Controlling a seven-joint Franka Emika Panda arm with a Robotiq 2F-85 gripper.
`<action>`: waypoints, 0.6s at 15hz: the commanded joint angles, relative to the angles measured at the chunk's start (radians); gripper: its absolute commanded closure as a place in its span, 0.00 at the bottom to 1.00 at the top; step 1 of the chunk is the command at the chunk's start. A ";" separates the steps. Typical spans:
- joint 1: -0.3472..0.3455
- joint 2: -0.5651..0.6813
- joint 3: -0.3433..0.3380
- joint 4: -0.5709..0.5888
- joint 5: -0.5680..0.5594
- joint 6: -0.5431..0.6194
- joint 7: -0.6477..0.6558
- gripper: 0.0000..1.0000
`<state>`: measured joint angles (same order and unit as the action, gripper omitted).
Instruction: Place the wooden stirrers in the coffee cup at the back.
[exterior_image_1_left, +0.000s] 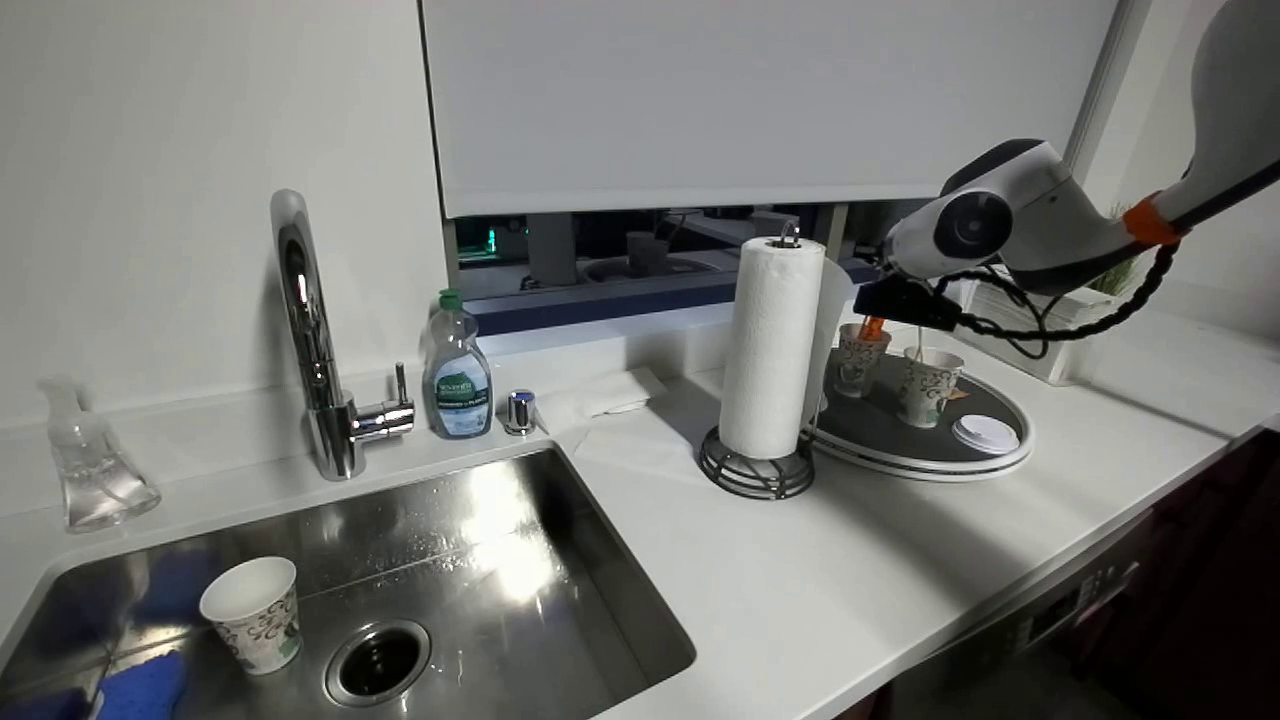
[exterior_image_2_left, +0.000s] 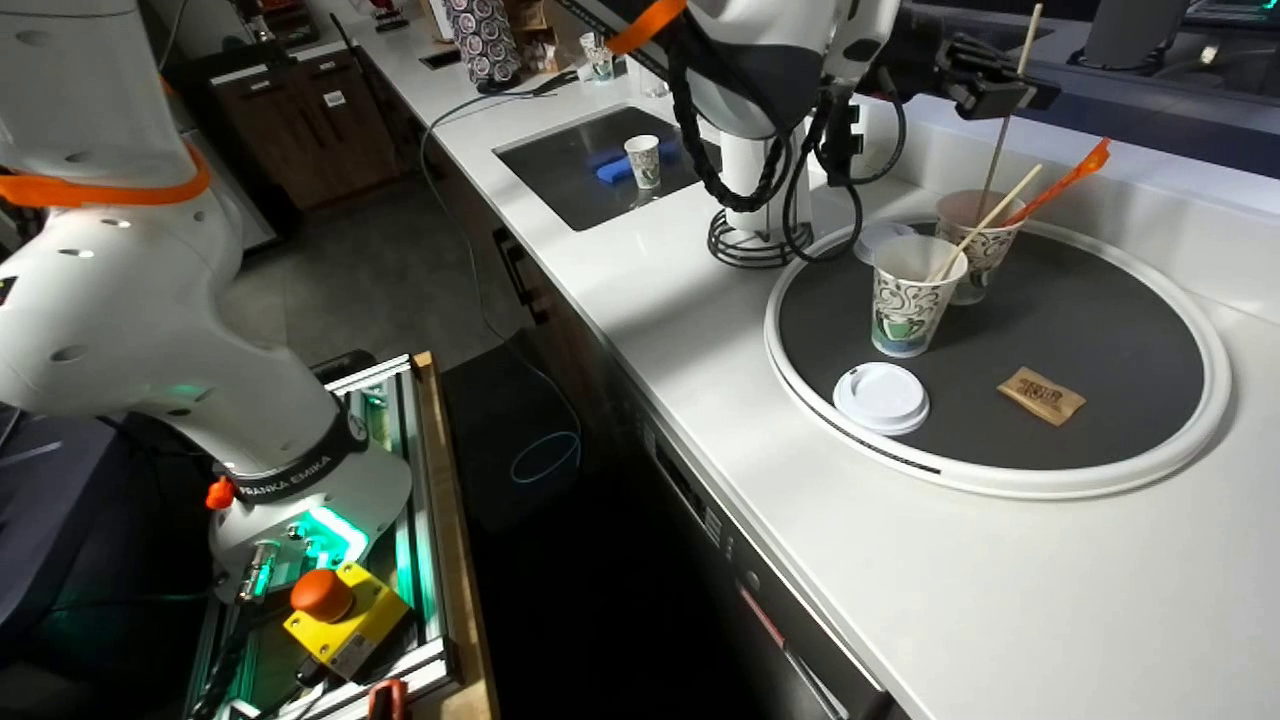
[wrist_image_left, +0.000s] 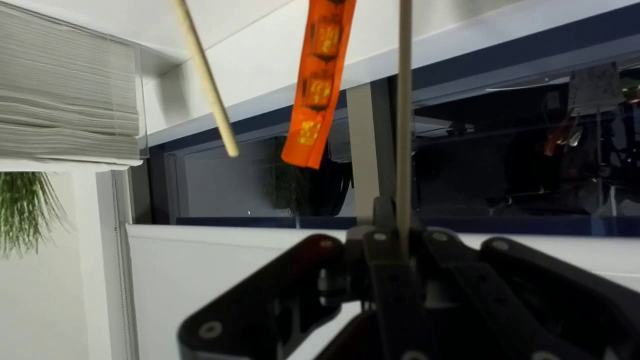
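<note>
My gripper (exterior_image_2_left: 1015, 92) is shut on a thin wooden stirrer (exterior_image_2_left: 997, 150), which also shows in the wrist view (wrist_image_left: 404, 100). The stirrer stands nearly upright, its lower end at the mouth of the back coffee cup (exterior_image_2_left: 985, 265). Whether it touches the cup's bottom is hidden. An orange packet (exterior_image_2_left: 1065, 180) leans in the back cup and shows in the wrist view (wrist_image_left: 317, 92). A second stirrer (exterior_image_2_left: 1000, 212) leans in the front cup (exterior_image_2_left: 905, 310) and shows in the wrist view (wrist_image_left: 207, 80). In an exterior view the gripper (exterior_image_1_left: 880, 300) is above both cups.
Both cups stand on a round dark tray with a white rim (exterior_image_2_left: 1060, 485), with a white lid (exterior_image_2_left: 880, 398) and a brown packet (exterior_image_2_left: 1042, 395). A paper towel roll (exterior_image_1_left: 775, 350) stands beside the tray. A sink with another cup (exterior_image_1_left: 255, 615) is farther along. A napkin stack (wrist_image_left: 65, 95) is near the window.
</note>
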<state>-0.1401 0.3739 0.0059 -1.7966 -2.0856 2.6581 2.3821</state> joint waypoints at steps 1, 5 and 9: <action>-0.005 0.055 0.002 0.052 0.007 0.021 -0.016 0.63; -0.019 0.008 -0.008 0.013 0.066 0.044 -0.066 0.34; -0.036 -0.100 -0.020 -0.100 0.118 0.112 -0.123 0.03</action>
<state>-0.1592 0.3714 -0.0062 -1.7901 -2.0063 2.7073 2.2985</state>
